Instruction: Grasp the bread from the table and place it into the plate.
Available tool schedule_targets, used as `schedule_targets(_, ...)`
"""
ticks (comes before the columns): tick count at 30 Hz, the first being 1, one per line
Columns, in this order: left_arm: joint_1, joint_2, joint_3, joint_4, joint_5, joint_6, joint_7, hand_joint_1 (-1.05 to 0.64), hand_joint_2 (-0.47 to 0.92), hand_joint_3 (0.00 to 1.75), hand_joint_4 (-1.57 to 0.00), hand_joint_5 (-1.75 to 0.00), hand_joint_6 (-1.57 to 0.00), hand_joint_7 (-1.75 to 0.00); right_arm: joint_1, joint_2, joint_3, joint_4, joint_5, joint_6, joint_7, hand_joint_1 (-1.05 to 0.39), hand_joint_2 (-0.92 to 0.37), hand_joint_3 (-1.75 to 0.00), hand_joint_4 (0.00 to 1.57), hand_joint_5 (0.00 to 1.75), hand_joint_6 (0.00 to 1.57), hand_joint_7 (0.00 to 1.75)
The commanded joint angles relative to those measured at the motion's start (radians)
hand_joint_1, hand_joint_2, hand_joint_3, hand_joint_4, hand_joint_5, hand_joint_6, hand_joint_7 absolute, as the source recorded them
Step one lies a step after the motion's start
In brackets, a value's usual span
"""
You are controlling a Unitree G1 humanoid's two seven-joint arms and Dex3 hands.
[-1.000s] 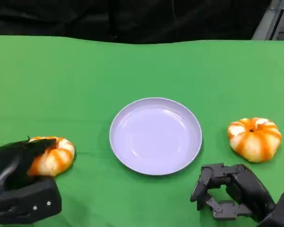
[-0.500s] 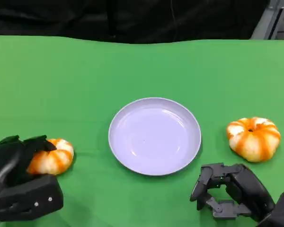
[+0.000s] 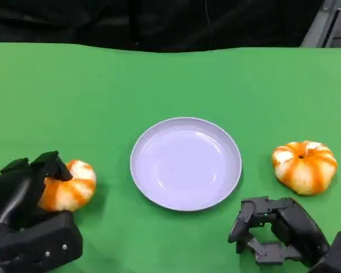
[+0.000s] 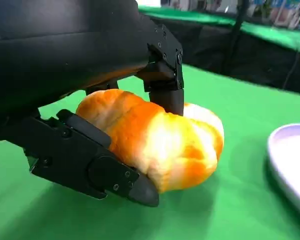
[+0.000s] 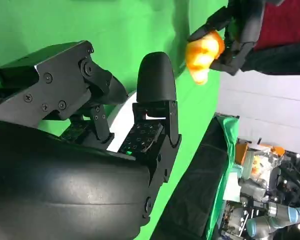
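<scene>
1. The round, shallow lavender plate (image 3: 186,163) sat near the middle of the green table (image 3: 159,85) and held nothing.
2. The orange-and-white striped bread roll (image 3: 69,186) was to the plate's left, gripped by the black left hand (image 3: 28,196); in the left wrist view the fingers (image 4: 165,85) pressed its top while a lower finger cradled its underside.
3. Whether that roll touched the cloth or hung just above it could not be told.
4. A second orange-and-white pumpkin-shaped bun (image 3: 304,166) lay on the table to the plate's right, apart from the rim.
5. The black right hand (image 3: 273,230) rested near the table's front edge, fingers curled inward and holding nothing, just in front of the bun.
6. Bare green cloth lay between the held roll and the plate, and behind the plate up to the far edge.
</scene>
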Motion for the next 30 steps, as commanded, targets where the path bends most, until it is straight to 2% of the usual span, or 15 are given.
schedule_targets(1, 0.052, 0.017, 0.035, -0.127, -0.005, 0.030, -0.021, -0.13, 0.84, 0.00, -0.57, -1.75, -0.41, -1.74, -0.003, -0.007, -0.003, 0.007, 0.007, -0.004, -0.003, 0.07, -0.61, -0.99, 0.94, 1.37, 0.97, 1.03)
schedule_targets(6, 0.119, 0.018, 0.067, -0.326, 0.015, 0.069, -0.053, -0.13, 0.83, 0.00, -0.55, -1.75, -0.45, -1.66, -0.006, -0.006, -0.002, 0.009, -0.001, -0.007, -0.013, 0.08, -0.60, -0.99, 0.95, 1.36, 0.97, 1.03)
schedule_targets(12, 0.131, 0.001, 0.070, -0.434, 0.038, 0.085, -0.078, -0.06, 0.84, 0.01, -0.53, -1.75, -0.49, -1.57, -0.010, -0.002, -0.002, 0.012, 0.011, -0.003, -0.003, 0.08, -0.61, -0.99, 0.95, 1.36, 0.97, 1.03)
schedule_targets(20, 0.076, -0.037, 0.043, -0.412, 0.065, 0.048, -0.066, -0.02, 0.82, 0.00, -0.55, -1.75, -0.57, -1.46, -0.011, 0.000, -0.001, 0.013, 0.000, -0.008, -0.011, 0.10, -0.61, -0.98, 0.95, 1.37, 0.97, 1.04)
schedule_targets(30, -0.030, -0.090, 0.002, -0.311, 0.076, -0.020, -0.054, -0.08, 0.84, 0.01, -0.53, -1.75, -0.52, -1.53, -0.012, 0.002, 0.003, 0.006, -0.015, -0.007, -0.030, 0.10, -0.60, -0.99, 0.95, 1.38, 0.97, 1.04)
